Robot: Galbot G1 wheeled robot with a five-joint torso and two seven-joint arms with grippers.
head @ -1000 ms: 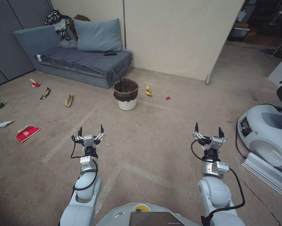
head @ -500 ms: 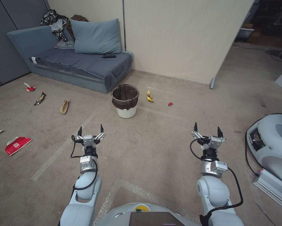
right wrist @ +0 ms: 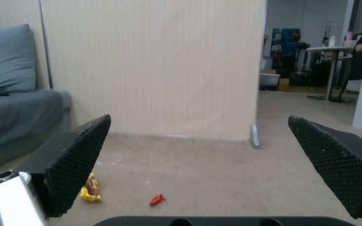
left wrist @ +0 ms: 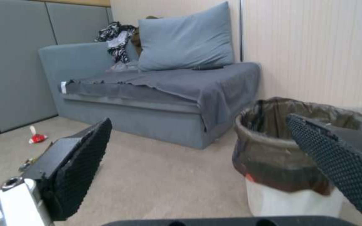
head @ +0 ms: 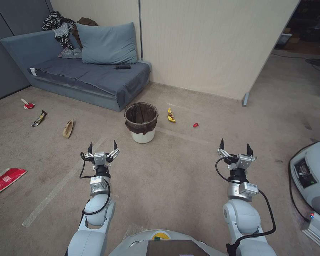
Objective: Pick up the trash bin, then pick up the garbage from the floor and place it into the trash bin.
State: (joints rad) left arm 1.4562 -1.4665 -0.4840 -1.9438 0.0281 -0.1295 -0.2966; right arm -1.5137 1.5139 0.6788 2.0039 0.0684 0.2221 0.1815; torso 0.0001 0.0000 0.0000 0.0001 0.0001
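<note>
The trash bin, a small white bucket with a dark bag over its rim, stands upright on the carpet floor ahead, also close in the left wrist view. Garbage lies scattered: a yellow snack wrapper and a red scrap to the bin's right; a brown paper bag, a snack wrapper, a red-white scrap and a red carton to its left. My left gripper and right gripper hover open and empty, short of the bin.
A grey sofa with a cushion and clothes stands behind the bin against a beige partition. A white machine sits on the floor at the right. Pale tape lines cross the carpet.
The whole view has shifted: the camera has turned and advanced, so the bin sits nearer and lower in the picture, and the left-hand litter slid toward the left edge. Both arms hold the same pose.
</note>
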